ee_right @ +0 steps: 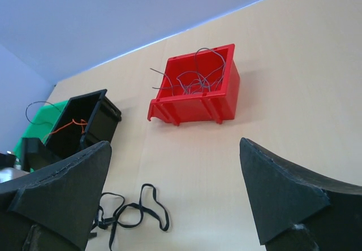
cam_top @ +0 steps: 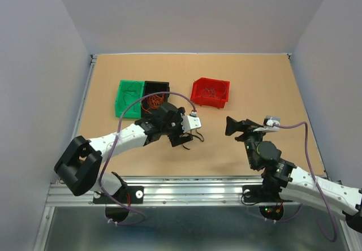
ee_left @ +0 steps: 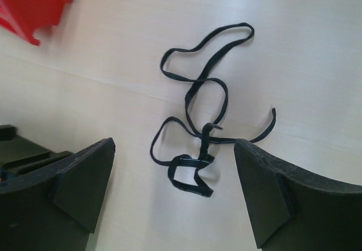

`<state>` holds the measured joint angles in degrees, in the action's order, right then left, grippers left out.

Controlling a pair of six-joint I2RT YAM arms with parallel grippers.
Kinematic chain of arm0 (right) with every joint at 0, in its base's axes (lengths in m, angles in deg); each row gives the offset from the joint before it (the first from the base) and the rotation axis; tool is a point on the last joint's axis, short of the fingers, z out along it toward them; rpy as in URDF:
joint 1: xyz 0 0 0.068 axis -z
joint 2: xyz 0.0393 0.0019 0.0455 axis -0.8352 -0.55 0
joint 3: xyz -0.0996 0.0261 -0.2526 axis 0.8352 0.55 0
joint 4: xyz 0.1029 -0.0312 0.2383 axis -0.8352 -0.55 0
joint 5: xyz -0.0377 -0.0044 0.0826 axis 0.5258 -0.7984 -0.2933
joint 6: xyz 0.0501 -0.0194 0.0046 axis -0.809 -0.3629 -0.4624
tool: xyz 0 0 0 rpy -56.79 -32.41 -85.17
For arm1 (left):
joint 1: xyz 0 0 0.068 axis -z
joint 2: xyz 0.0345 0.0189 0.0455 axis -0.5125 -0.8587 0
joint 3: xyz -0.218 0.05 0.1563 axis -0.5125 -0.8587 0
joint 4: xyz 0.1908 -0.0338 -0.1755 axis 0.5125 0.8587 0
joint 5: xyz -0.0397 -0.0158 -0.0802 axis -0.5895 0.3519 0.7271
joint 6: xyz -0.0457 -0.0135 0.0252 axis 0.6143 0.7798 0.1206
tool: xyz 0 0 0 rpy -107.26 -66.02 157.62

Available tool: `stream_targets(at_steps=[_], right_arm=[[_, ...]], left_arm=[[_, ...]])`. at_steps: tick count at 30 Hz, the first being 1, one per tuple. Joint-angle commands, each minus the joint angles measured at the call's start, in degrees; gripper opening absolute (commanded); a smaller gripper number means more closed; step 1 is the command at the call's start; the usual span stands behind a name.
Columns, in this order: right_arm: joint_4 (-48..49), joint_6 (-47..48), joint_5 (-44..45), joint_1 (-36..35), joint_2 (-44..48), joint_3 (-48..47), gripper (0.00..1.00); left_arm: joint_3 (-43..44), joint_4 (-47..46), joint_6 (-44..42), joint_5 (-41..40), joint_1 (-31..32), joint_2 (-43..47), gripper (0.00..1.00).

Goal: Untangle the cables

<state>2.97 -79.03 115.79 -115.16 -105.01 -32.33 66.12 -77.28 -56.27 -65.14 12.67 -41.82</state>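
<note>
Across the worktop (cam_top: 254,81), the green bin (cam_top: 129,95) and black bin (cam_top: 156,87) sat touching, left of the red bin (cam_top: 210,92). Nearside of the red bin, the left pincer (ee_left: 175,183) gaped wide, gripping nothing, straddling the loose black cable (ee_left: 192,81) lying flat. The right pincer (ee_right: 175,194) faced the red bin, spread wide, empty. Inside it lay grey wires (ee_right: 195,81); left, orange wires (cam_top: 154,101) in the black bin.

White arms (cam_top: 121,139) — black joints (cam_top: 79,165), purple cables (cam_top: 291,126)
</note>
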Motion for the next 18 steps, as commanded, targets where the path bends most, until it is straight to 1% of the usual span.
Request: stream_targets(at_steps=[1, 9, 15, 16, 17, 18], right_arm=[[-1.47, -0.59, 3.38, -0.19, 1.82, 1.64, 1.0], [-1.91, -1.21, 2.5, -0.1, -1.42, 0.15, 1.0], [-1.91, -1.38, 0.83, -0.19, -2.31, -0.3, 1.0], [-1.91, -1.38, 0.83, -0.19, -2.22, -0.3, 1.0], [-1.91, -1.3, 0.57, -0.1, -2.05, -0.21, 1.0], [-1.91, -1.21, 0.48, -0.1, -1.61, -0.03, 1.0]], left_arm=[[-0.52, -2.75, 1.13, -1.91, 1.49, -3.27, 0.99], [0.97, -2.49, 1.22, -2.09, 2.99, -8.63, 0.99], [3.52, -2.92, 2.72, -6.04, 2.99, -14.78, 0.99], [3.78, -2.75, 2.72, -5.87, 3.07, -15.49, 0.97], [4.13, -2.4, 2.72, -5.69, 2.99, -16.11, 0.93], [4.75, -1.61, 2.72, -5.34, 2.99, -17.42, 0.82]])
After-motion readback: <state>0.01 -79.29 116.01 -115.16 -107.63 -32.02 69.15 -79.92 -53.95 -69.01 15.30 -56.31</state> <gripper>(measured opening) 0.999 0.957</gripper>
